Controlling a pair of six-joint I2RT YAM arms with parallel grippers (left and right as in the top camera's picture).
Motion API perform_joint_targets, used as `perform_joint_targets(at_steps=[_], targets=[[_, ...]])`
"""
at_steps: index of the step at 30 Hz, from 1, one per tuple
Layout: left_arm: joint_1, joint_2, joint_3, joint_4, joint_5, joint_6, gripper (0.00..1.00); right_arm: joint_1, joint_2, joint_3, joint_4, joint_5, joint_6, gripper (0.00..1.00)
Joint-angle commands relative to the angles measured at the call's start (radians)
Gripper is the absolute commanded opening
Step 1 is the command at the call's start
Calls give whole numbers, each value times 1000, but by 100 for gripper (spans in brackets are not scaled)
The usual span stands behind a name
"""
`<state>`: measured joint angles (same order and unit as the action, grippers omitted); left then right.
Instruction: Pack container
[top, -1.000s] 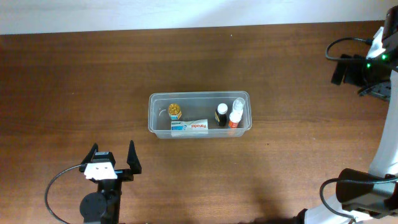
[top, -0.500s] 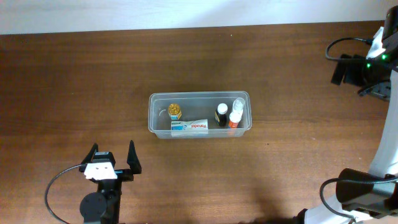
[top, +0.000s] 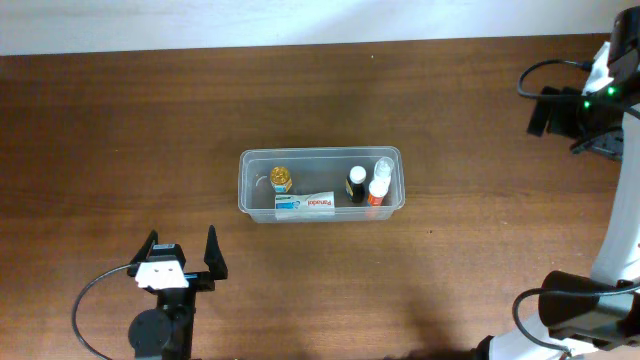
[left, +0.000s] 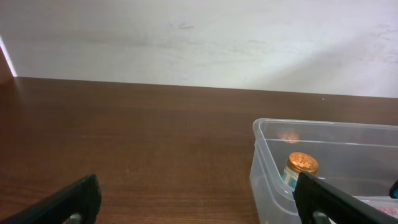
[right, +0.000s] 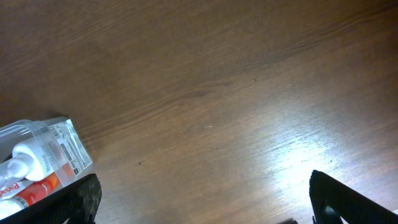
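The container (top: 320, 153), a clear plastic tub, sits mid-table. Inside lie a gold-capped bottle (top: 281, 179), a Panadol box (top: 305, 204), a black bottle (top: 356, 184) and a white-and-orange bottle (top: 379, 182). My left gripper (top: 180, 255) stands open near the front left, apart from the tub and holding nothing. In the left wrist view the tub's wall (left: 264, 165) and gold cap (left: 301, 163) show beyond the open left gripper (left: 199, 208). My right gripper (top: 545, 112) is at the far right, open and holding nothing. The right wrist view shows the open right gripper (right: 205, 205) over bare wood and the tub's corner (right: 62, 127) at lower left.
A white wall (left: 199, 37) borders the table's far edge. Black cables (top: 100, 300) trail from the left arm, and the right arm's base (top: 580, 315) stands at the front right corner.
The right arm has shifted slightly to the left. The left arm and the tub's contents have not moved.
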<state>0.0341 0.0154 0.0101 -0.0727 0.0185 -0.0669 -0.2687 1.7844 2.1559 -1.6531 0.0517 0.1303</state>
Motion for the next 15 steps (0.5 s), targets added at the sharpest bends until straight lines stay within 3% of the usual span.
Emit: perform_joint_targets(at_steps=[1,15], targets=[[3,-10,-2,-10,-14,19,100,26,-55,-2,0,10,-3,98],[3,-10,-2,-10,-14,19,100,258,-277,-2,0,9,-3,98]])
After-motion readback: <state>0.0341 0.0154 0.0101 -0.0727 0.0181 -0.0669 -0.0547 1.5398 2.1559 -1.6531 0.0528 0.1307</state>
